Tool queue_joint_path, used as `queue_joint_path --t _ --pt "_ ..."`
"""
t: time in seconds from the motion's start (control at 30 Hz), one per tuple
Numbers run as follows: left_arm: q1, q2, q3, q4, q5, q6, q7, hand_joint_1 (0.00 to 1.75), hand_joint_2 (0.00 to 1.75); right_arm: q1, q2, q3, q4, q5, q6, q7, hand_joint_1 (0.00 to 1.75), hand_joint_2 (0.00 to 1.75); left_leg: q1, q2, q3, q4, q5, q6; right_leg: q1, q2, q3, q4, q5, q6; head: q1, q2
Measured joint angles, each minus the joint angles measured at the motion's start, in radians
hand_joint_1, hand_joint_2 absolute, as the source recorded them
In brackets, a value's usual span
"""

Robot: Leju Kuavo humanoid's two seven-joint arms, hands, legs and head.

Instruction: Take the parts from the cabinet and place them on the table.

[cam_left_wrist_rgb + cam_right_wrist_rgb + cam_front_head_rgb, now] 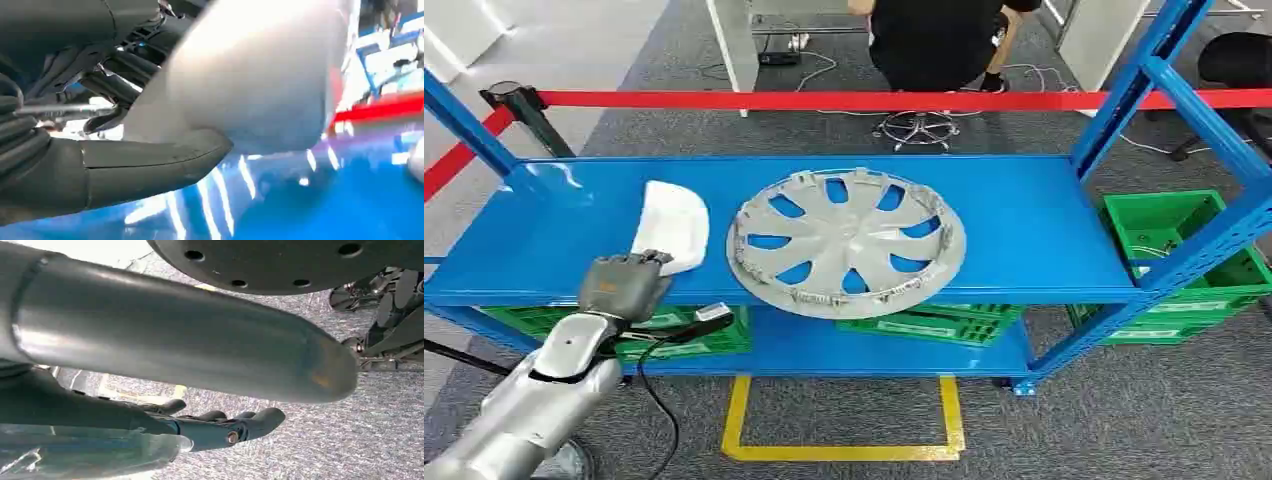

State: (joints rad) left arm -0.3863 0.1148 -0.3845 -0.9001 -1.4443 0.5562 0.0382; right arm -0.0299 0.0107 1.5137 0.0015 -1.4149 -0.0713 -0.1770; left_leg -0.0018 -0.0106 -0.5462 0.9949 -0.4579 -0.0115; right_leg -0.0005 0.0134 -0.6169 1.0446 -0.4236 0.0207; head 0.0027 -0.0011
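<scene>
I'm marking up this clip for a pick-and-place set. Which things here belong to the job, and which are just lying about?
Job:
- white part on the blue shelf, left robot hand gripping its near edge
- silver wheel cover beside it

Lying about:
- green crates
- red barrier tape
- yellow floor marking
- seated person

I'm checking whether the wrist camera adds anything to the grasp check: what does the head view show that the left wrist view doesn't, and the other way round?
Head view alone: the silver wheel cover lying flat on the blue shelf, green crates below and to the side, a red barrier tape, and a seated person behind it. Left wrist view alone: the thumb pressed under the white part's edge, close up. Both show the left hand on the white part and the blue shelf.
</scene>
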Motion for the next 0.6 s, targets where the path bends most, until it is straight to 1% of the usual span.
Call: queue_joint_path --t 0.1,0.3,0.43,0.6 --pt "0.010 0.005 -0.002 -0.111 -0.053 0.034 0.019 1.75 1.75 0.000 0.000 0.000 0.000 0.000 -0.003 0.001 0.00 0.00 0.000 0.000 0.000 0.000 0.000 0.000 0.000 0.000 0.000 0.000 0.000 0.000 0.000 0.000" --pt "0.024 0.024 -0.004 -0.329 -0.116 0.059 0.028 1.75 1.75 0.000 0.000 0.000 0.000 0.000 -0.005 0.002 0.00 0.00 0.000 0.000 -0.001 0.000 0.000 0.000 0.000 0.000 -0.001 0.000 0.000 0.000 0.000 0.000" --pt "0.033 0.039 -0.004 -0.411 -0.122 0.062 0.028 1.75 1.75 0.000 0.000 0.000 0.000 0.000 -0.005 0.002 0.00 0.00 0.000 0.000 -0.001 0.000 0.000 0.000 0.000 0.000 -0.001 0.000 0.000 0.000 0.000 0.000" --pt "0.040 0.056 -0.010 -0.448 -0.122 0.077 0.042 1.75 1.75 0.000 0.000 0.000 0.000 0.001 -0.005 0.005 0.00 0.00 0.000 0.000 -0.001 0.000 0.000 0.000 0.000 0.000 -0.001 0.000 0.000 0.000 0.000 0.000"
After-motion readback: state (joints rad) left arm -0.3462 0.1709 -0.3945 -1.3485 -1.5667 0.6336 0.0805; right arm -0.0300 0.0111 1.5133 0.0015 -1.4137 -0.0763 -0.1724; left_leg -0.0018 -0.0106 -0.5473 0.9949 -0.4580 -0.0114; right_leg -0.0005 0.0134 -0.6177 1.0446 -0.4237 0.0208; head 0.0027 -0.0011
